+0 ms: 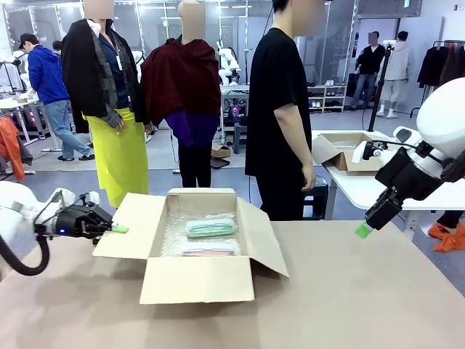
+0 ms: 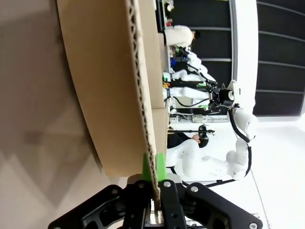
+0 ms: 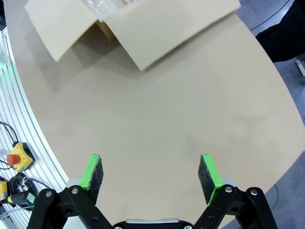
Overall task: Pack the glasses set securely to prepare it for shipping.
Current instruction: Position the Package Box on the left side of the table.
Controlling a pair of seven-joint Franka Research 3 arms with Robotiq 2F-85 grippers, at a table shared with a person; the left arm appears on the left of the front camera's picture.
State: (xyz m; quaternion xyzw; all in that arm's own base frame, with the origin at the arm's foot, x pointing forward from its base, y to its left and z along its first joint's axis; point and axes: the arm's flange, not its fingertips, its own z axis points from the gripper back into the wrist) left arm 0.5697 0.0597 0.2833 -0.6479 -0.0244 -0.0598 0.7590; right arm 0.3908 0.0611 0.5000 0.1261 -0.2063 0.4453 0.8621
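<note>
Behind the brown table (image 1: 349, 291), a busy workshop, with one person in black (image 1: 280, 109) standing at the far side, close to the open cardboard box (image 1: 200, 280). Inside that box, on a clear bubble-wrap sheet (image 1: 174, 229), the glasses set: the mint green pack (image 1: 211, 227) lying flat toward the far wall, the pale pink pack (image 1: 209, 250) just beside it toward the near wall, partly hidden by the front panel. Left gripper (image 1: 116, 229) closed on the outer edge of the left flap (image 1: 127, 225); in the left wrist view the corrugated edge of this flap (image 2: 143, 105) sits between the green pads (image 2: 148, 167) with almost no gap. Right gripper (image 1: 363, 230) raised over the right part of the table, well apart from the box and its right flap (image 1: 265, 243); fingers (image 3: 94, 171) spread wide, nothing between them, only bare tabletop below. Possible troubles, as a judgement: thin grip at the very rim of the flap, so easy to slip off or to crease the cardboard if pulled too fast; whole box likely to slide or turn on the smooth surface, since nothing holds the other side; both packs loose and not yet covered by the wrap, so able to shift or knock together if the box jerks; flaps all open, box not yet closed.
</note>
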